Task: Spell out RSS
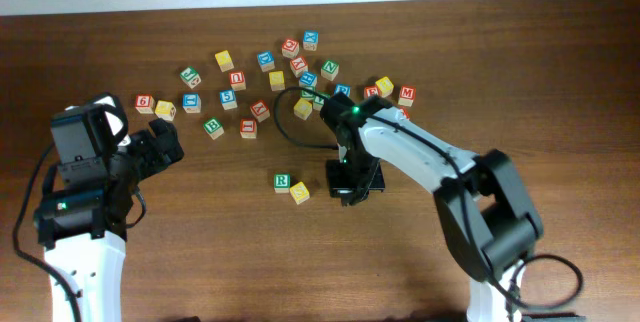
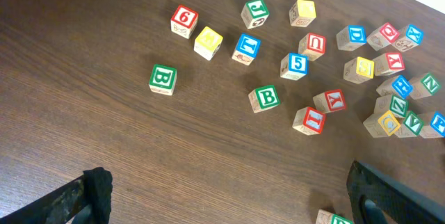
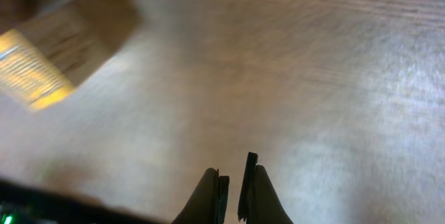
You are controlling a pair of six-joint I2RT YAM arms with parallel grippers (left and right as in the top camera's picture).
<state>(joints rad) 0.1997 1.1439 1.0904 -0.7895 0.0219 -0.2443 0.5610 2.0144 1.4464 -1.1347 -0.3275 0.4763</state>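
Right end effector [image 3: 233,177], all but closed and empty, sits low over the table [image 3: 348,78]; we should widen it before squaring onto the yellow block [image 3: 62,50] upper left.

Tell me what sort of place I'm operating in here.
Most likely a robotics lab or test bench rather than a home: the left arm and right arm are mounted at a plain wood-grain table, with lettered toy blocks scattered over it as props.

A green B block [image 2: 163,79] sits on the wooden table [image 2: 76,133] near a red 6 block [image 2: 183,21] (blue 5 block [image 2: 295,65] well apart).
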